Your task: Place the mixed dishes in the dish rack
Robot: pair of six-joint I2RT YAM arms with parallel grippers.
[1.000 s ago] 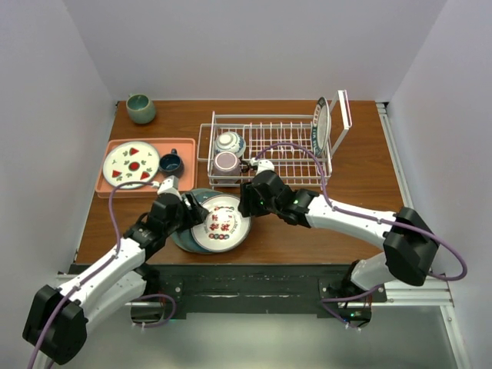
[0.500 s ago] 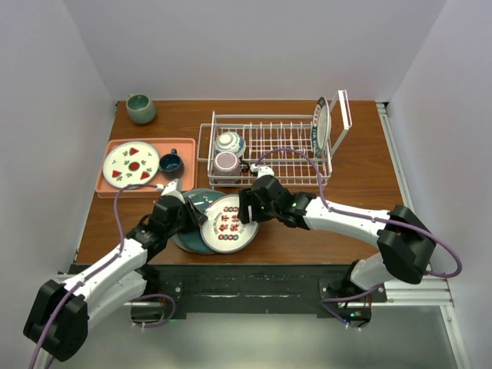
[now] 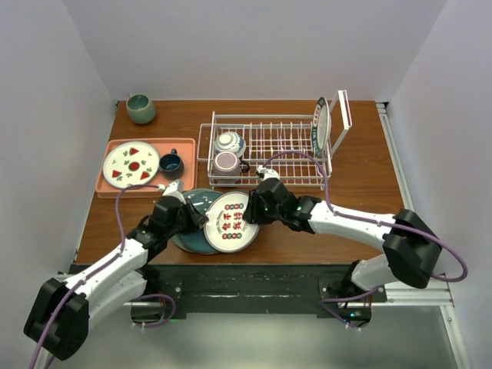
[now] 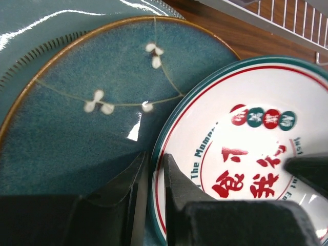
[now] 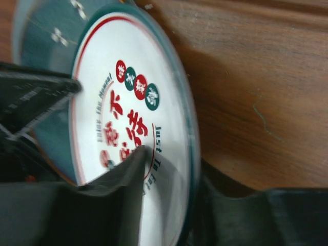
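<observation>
The large white plate (image 3: 231, 221) with its lettered teal rim is tilted up off a dark teal plate (image 3: 189, 229) at the table's front. My left gripper (image 3: 198, 217) is shut on its left rim (image 4: 154, 169), one finger above and one below. My right gripper (image 3: 257, 211) is closing on the opposite rim (image 5: 174, 164), one finger on the plate's face and the other behind it. The dark teal plate (image 4: 92, 128) lies on a paler teal plate (image 4: 31, 31). In the dish rack (image 3: 265, 151) sit the patterned bowl (image 3: 229, 142), the pinkish mug (image 3: 226, 162) and an upright plate (image 3: 323, 127).
A salmon-pink tray (image 3: 108, 184) at the left holds a white plate with red fruit marks (image 3: 131, 164) and a dark blue cup (image 3: 171, 163). A grey-green cup (image 3: 141, 108) stands at the back left corner. The rack's tall wire end piece (image 3: 344, 111) rises at the right.
The left gripper has closed on the lettered plate's rim, and the right is closing on the opposite rim. The plate has tipped up and shifted slightly right off the teal plates.
</observation>
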